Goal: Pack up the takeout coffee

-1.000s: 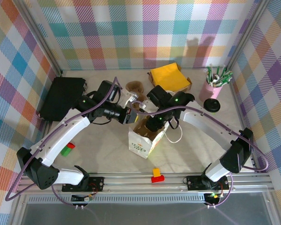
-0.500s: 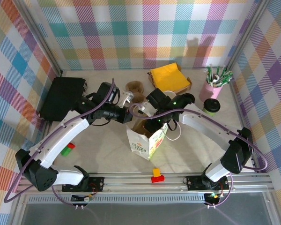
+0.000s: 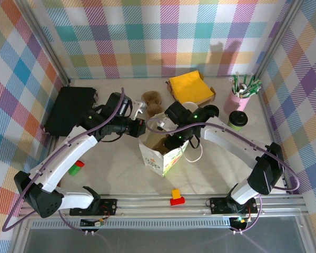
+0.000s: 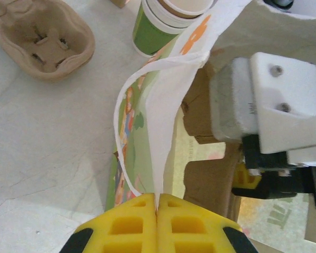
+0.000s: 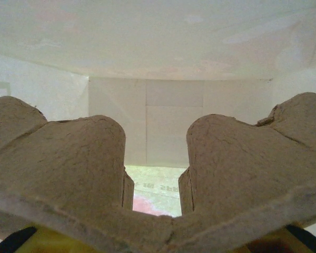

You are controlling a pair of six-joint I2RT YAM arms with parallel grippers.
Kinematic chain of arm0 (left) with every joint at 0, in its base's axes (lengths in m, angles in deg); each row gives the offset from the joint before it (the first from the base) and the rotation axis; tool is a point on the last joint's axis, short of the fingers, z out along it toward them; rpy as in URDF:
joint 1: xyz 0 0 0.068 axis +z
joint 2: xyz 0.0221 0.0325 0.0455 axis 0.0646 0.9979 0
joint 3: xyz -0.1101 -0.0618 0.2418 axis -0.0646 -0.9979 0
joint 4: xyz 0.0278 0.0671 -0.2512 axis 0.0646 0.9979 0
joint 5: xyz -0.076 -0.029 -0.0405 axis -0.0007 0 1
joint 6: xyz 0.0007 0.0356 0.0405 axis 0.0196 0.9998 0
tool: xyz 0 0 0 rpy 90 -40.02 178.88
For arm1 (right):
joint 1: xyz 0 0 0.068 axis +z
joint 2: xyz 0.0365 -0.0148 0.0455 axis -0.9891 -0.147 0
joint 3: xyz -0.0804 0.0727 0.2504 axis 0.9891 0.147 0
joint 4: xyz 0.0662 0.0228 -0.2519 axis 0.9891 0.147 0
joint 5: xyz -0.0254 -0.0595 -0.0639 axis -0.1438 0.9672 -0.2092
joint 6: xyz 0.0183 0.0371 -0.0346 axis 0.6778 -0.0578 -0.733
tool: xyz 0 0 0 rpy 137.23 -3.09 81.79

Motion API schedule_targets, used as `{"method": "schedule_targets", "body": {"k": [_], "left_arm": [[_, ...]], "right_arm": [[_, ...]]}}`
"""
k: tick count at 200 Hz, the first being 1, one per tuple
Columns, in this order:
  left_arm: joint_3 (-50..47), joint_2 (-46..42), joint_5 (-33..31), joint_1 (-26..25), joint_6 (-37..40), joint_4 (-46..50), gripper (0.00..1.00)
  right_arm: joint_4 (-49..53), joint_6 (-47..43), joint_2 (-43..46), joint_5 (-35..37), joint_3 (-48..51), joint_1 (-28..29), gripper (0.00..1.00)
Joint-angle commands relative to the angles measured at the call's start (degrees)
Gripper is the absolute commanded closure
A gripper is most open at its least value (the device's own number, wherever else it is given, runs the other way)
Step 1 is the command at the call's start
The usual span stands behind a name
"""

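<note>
Packing is under way but not complete. The white paper bag stands open at mid-table. The left gripper has its yellow pads pressed together on the bag's handle strip, holding the mouth up. The right gripper is down inside the bag, clamped on a pulp cup carrier. The takeout coffee stands upright on the table outside the bag, well to its right, with nothing gripping it. Judged outstanding: seat the carrier, then load the cup. A second pulp carrier lies behind the bag. The table is covered in pale, faintly creased sheeting. A black case, yellow napkins and a pink tumbler sit along the back, enclosed by plaid-patterned walls.
</note>
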Motion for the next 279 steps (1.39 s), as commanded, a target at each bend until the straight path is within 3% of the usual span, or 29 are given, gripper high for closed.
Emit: {"method": "schedule_targets", "body": {"k": [1,279], "left_arm": [[0.5,-0.3,3.4,-0.3,-0.7,-0.8,1.0],[1.6,2.0,2.8,-0.2,0.1,-0.4,1.0]], "right_arm": [[0.8,1.7,-1.8,0.2,-1.6,0.5,0.58],[-4.6,1.9,-7.4,1.7,3.1,1.0,0.5]]}}
